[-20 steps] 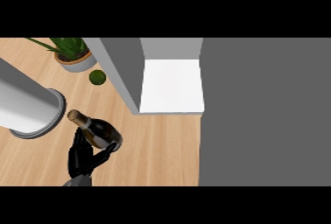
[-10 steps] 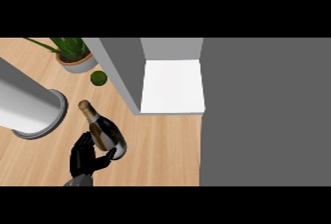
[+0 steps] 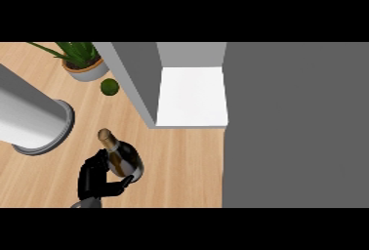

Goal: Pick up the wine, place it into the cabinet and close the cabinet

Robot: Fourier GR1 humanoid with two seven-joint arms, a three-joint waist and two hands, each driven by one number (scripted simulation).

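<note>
Wine [image 3: 119,157] now stands more upright than a moment ago, lifted off the bench [image 3: 184,161] with the left hand [image 3: 97,177] curled round it, near-left of the open cabinet [image 3: 191,97]; carrying can begin.

potted plant [image 3: 81,61] at counter's back, green lime [image 3: 110,87] beside it, grey cylinder [image 3: 29,119]

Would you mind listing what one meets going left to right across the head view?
Grey cylinder → potted plant → wine bottle, held by a hand → cabinet's white shelf → dark grey cabinet door.
</note>
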